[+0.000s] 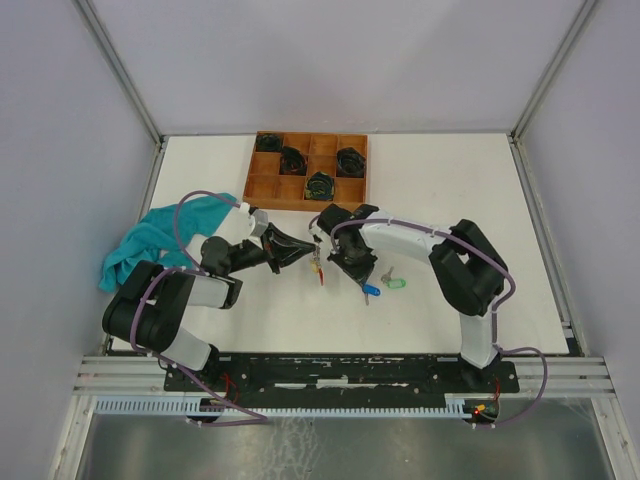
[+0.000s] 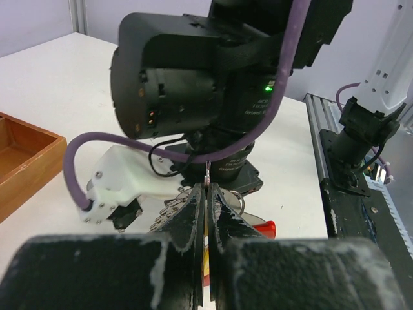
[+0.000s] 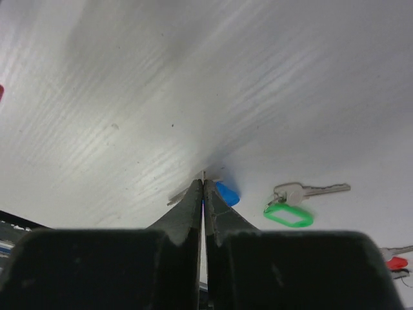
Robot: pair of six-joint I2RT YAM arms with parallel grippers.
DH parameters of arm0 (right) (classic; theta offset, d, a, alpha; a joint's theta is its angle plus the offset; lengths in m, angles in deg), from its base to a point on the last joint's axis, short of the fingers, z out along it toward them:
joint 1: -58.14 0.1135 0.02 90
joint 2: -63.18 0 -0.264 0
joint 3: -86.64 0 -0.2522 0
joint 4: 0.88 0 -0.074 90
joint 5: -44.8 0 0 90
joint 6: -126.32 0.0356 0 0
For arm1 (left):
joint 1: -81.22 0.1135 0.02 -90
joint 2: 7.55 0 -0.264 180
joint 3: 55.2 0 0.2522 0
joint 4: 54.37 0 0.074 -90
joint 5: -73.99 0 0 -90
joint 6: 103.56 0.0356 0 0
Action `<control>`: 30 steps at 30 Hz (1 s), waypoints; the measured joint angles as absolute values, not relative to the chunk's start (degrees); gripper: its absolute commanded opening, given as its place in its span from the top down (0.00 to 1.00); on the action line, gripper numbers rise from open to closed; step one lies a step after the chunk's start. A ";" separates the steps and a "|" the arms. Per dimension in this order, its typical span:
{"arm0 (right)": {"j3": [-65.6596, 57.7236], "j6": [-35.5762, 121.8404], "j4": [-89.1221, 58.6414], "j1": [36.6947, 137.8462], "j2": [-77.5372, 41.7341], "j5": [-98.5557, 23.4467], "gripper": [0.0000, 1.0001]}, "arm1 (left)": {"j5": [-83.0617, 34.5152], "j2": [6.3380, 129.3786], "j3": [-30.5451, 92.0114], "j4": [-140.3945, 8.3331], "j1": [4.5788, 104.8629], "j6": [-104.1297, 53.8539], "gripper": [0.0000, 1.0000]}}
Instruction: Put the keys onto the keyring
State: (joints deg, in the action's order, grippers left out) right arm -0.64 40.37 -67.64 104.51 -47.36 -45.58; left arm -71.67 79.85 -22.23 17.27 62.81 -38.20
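now: left gripper [image 2: 206, 187] clamped on keyring [image 2: 208, 175] | right gripper [image 3: 203, 183] pinched closed at blue key [image 3: 226, 192], hold unclear | risk: thin key slips out, or ring twists when pushed

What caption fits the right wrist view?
Right gripper shut, blue-tagged key just behind its tips; green-tagged key lies apart on the table.

I have both arms reaching inward, nearly meeting. My left gripper [image 1: 308, 247] points right toward the other wrist, jaws pressed together; my right gripper [image 1: 362, 277] tilts downward, its 2 fingers [image 3: 192, 208] closed too.
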 measured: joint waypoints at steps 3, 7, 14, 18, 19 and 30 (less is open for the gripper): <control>1.21 39.76 -67.40 104.51 -49.74 -45.29 0.79 | -71.69 79.85 -22.23 17.27 62.81 -38.20 0.97; 1.59 39.30 -66.85 104.51 -49.96 -45.05 0.70 | -71.67 80.02 -22.23 17.29 62.85 -38.20 0.97; -4.82 39.48 -59.79 104.51 -42.66 -44.29 0.68 | -71.67 80.04 -22.23 17.34 62.87 -38.27 0.97; -14.00 40.02 -52.21 104.51 -33.75 -44.14 0.69 | -71.67 80.04 -22.23 17.42 62.89 -38.92 0.97; -16.84 40.26 -49.91 104.51 -31.49 -44.07 0.69 | -71.67 80.04 -22.23 17.47 62.89 -38.97 0.97; -41.54 44.02 -22.48 104.51 -19.56 -45.84 0.75 | -71.67 80.17 -22.23 17.71 62.89 -39.10 0.97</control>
State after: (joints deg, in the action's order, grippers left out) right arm -41.54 44.02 -22.48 104.51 -19.56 -45.84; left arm -71.67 80.17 -22.23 17.71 62.89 -39.10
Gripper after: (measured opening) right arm 0.269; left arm 0.043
